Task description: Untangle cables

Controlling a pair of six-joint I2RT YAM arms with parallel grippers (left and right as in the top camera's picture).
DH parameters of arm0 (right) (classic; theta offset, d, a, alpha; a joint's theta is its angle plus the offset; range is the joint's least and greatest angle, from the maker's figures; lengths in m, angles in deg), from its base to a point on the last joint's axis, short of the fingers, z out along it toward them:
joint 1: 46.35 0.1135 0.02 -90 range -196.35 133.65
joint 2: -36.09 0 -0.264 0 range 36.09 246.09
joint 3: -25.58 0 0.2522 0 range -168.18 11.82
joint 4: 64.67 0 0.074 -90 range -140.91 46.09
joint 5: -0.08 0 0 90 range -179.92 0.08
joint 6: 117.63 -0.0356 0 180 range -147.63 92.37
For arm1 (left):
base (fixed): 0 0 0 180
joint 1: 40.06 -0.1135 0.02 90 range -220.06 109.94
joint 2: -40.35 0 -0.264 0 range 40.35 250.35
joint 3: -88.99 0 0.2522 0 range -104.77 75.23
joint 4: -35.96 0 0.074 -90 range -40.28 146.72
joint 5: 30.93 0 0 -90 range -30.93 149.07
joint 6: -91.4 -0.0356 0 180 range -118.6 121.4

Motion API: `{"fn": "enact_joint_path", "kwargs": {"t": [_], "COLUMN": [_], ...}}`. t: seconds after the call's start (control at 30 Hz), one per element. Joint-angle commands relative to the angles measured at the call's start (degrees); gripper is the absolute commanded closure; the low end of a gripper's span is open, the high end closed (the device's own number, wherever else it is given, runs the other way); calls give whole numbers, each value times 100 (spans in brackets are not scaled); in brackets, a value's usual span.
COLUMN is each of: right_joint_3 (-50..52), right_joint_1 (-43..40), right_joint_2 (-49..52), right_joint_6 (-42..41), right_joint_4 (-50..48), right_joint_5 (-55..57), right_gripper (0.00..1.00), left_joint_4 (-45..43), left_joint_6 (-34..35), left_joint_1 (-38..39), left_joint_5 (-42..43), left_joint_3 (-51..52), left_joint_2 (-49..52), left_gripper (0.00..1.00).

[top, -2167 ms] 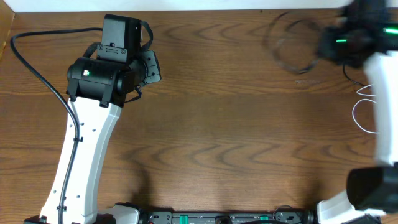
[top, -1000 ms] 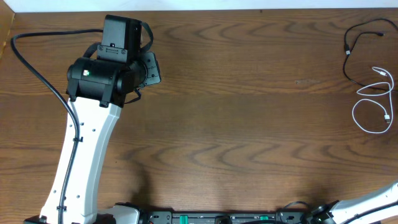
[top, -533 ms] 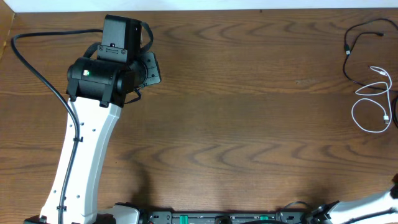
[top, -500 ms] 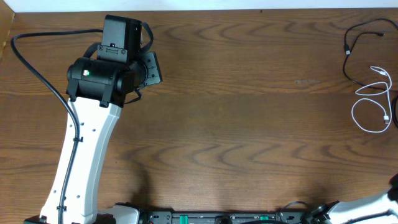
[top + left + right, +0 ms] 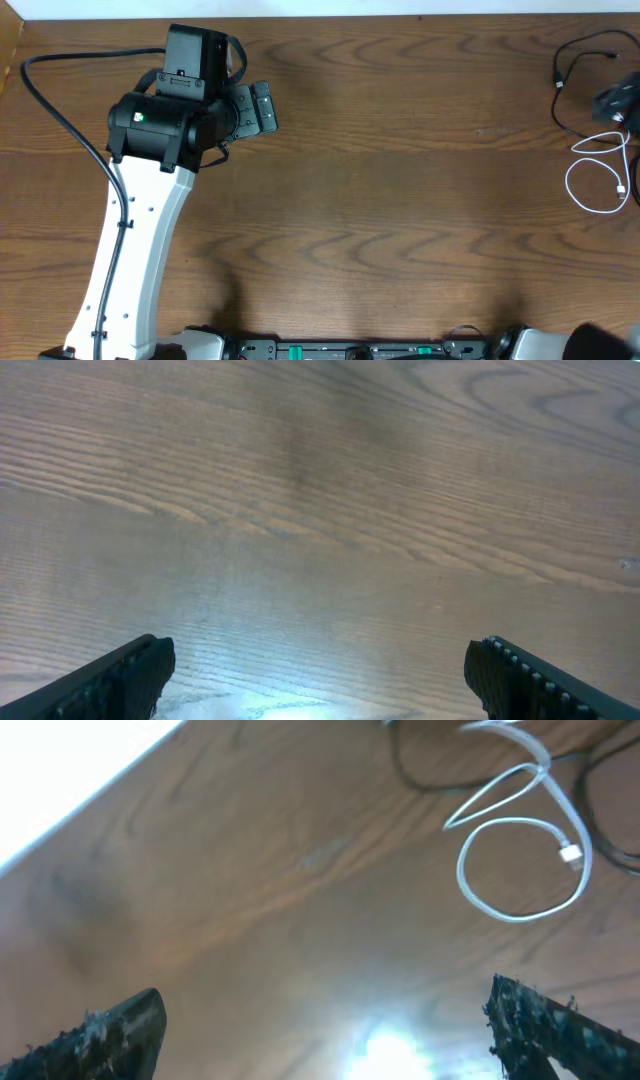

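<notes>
The cables lie at the table's far right. The black cable (image 5: 558,88) curves down from the back edge, and the white cable (image 5: 590,205) forms a loop just below it. They cross near the white cord's upper end. In the right wrist view the white loop (image 5: 478,900) with its small plug (image 5: 571,853) lies ahead, with black cable (image 5: 412,782) beyond. My right gripper (image 5: 330,1035) is open and empty, and shows as a dark shape (image 5: 612,103) over the cords. My left gripper (image 5: 262,108) is open over bare wood (image 5: 320,560), far from the cables.
The left arm's thick black cable (image 5: 60,110) loops along the table's left side. The white left arm (image 5: 130,250) stretches from the front edge to the back left. The table's back edge (image 5: 400,14) runs close behind the cords.
The left gripper's jaws have spread, one finger now sticking out further right. The right arm, out of the overhead view a second ago, now shows dark at the right edge above the cords.
</notes>
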Motion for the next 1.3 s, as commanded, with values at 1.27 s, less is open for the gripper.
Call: {"fn": "enact_joint_path", "kwargs": {"t": [1.27], "right_joint_3": [3595], "right_joint_1": [2691], "right_joint_2": [-2949], "right_joint_6": [955], "right_joint_4": [-4002], "right_joint_5": [922], "right_gripper": [1], "left_joint_4": [28], "left_joint_6": [-11], "left_joint_1": [-20], "left_joint_5": [4], "left_joint_3": [50], "left_joint_2": [59], "left_gripper": [2]}}
